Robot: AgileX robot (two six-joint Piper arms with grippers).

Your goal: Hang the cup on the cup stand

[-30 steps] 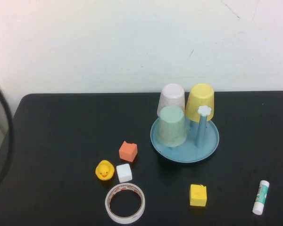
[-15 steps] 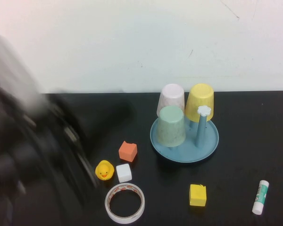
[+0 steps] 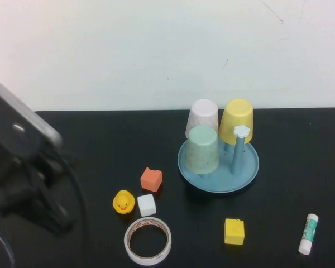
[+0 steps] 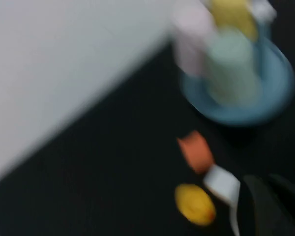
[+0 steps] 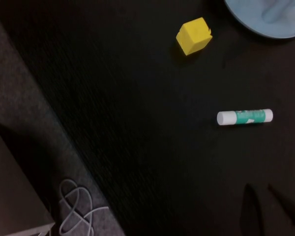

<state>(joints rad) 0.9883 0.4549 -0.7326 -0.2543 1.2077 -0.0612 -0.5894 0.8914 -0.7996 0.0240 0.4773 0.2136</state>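
The black surface (image 3: 100, 145) fills the lower half of the high view, and the left arm (image 3: 22, 167) bulks dark at the lower left of that frame, well apart from the work. The cup stand (image 3: 219, 167) sits right of centre, and the cup (image 3: 202, 149) is mouth-down on the stand's front left, apparently over a post, with the pinkish-white cup (image 3: 204, 116) and the yellow cup (image 3: 237, 120) inverted behind it and one bare flower-capped post (image 3: 239, 148) at the right. By that lie the hanging looks done, with only the arms' parking left. The left tool (image 4: 270, 206) shows at the lower right of its wrist frame, tips pressed together and holding nothing; the right tool (image 5: 268, 209), low right in its own frame above bare surface, is likewise pressed together and empty.
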